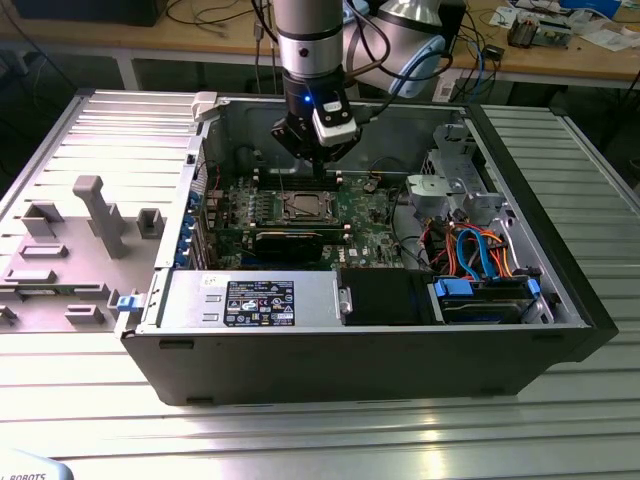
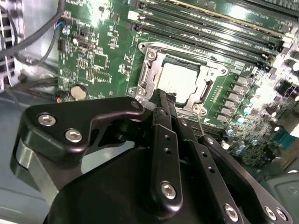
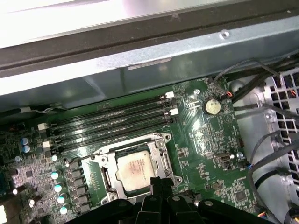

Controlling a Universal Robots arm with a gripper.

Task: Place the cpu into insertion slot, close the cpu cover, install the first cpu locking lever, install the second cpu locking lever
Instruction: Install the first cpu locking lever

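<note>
ribbed metal table, open computer case
cpu lies under cpu cover; gripper just above, jaws pressed together.

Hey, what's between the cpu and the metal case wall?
In the first wrist view, long black memory slots run side by side between the cpu and the case wall.
</note>
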